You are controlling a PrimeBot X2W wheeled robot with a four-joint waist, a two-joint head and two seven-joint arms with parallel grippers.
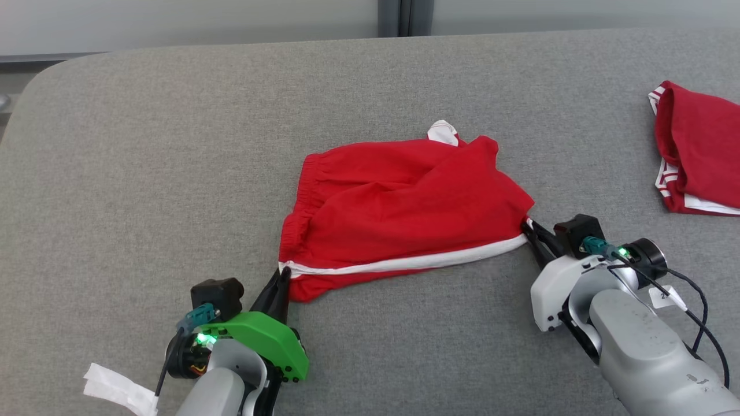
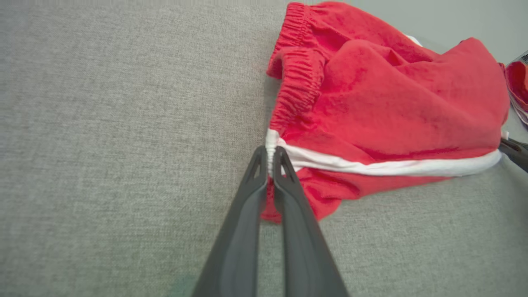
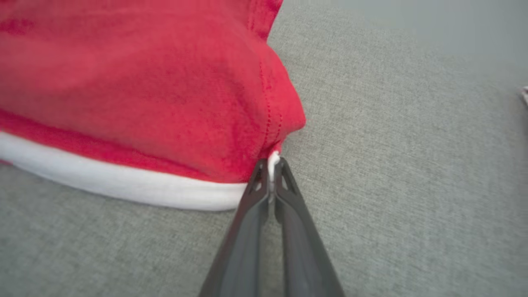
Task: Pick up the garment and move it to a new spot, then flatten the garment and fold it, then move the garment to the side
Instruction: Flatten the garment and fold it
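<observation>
The garment is a pair of red shorts with a white side stripe, lying rumpled in the middle of the grey table. My left gripper is shut on its near-left corner, at the waistband end of the stripe; the left wrist view shows the garment with the left gripper pinching white cloth. My right gripper is shut on the right end of the stripe, at the leg hem. The right wrist view has the garment bunched before the right gripper, white trim between its tips.
A second red garment with white trim lies folded at the table's right edge. A strip of white tape hangs by my left wrist. The table's far edge meets a pale wall.
</observation>
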